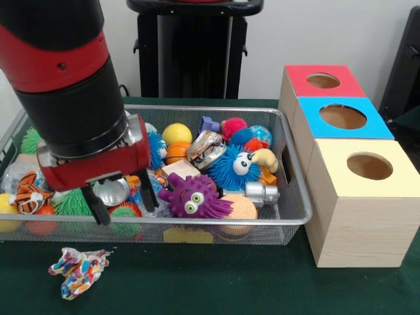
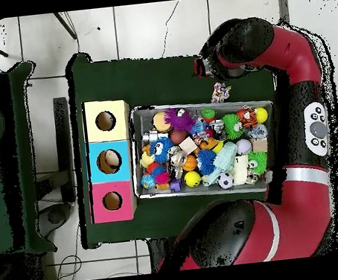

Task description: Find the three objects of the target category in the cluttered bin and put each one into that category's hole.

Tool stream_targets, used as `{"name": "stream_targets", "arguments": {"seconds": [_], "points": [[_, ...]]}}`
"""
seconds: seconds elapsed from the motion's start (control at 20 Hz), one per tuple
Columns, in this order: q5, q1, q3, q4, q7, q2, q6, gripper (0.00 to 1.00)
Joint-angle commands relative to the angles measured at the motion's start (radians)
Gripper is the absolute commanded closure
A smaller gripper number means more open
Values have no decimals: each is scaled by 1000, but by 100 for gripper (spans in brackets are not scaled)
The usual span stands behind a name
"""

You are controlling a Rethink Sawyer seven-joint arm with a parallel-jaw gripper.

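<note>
Crumpled wrapper (image 1: 78,270) lies outside the bin's (image 1: 216,224) front rim; my claw (image 1: 122,195) hangs wide and empty over the cloth, so descend straight, clear of the mesh.

I work in what looks like a lab or test room: a table (image 1: 216,289) under green cloth, a wire bin (image 1: 289,216) heaped with toys, three wooden boxes (image 1: 357,216) with coloured tops and round holes, a plain white wall (image 1: 328,33), and a tiled floor (image 2: 152,20) with cables around the table.
</note>
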Motion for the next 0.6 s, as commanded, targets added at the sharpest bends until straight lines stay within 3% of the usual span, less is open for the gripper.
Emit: {"name": "stream_targets", "arguments": {"seconds": [0.05, 0.35, 0.6], "points": [[-48, 0, -4, 17, -14, 34, -18, 0], [-51, -9, -17, -7, 9, 35, -28, 0], [-76, -5, -70, -21, 60, 19, 34, 0]]}}
